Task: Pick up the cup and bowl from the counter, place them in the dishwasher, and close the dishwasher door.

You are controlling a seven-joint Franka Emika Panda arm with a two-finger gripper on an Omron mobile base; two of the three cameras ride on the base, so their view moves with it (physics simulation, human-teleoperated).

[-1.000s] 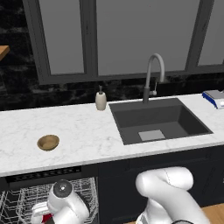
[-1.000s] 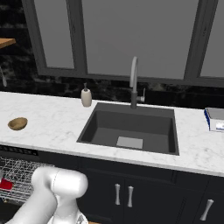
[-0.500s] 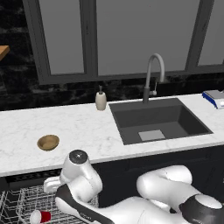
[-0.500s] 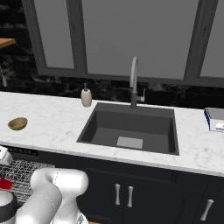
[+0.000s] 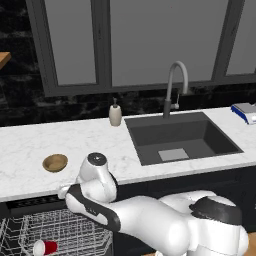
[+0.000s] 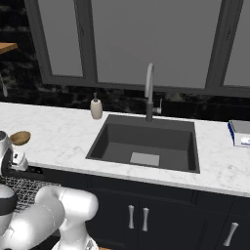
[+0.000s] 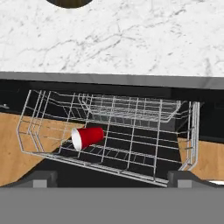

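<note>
Red cup down in the rack, tan bowl waiting on the desk.

Nearest you, the small red tapered party cup (image 7: 88, 137) lies on its side in the white wire rack (image 7: 113, 135) of the dark dishwasher (image 5: 30, 202), white rim turned left in the hand view, well below your jaws, which hold nothing and stand apart. Beyond the rack runs the white marble desk (image 7: 131, 39). The shallow tan wooden-looking bowl (image 5: 55, 162) sits on it, upright, left of the arm's wrist and apart from it. Farther back stand the dark inset sink (image 5: 180, 137) and the beige soap bottle (image 5: 115, 114).
</note>
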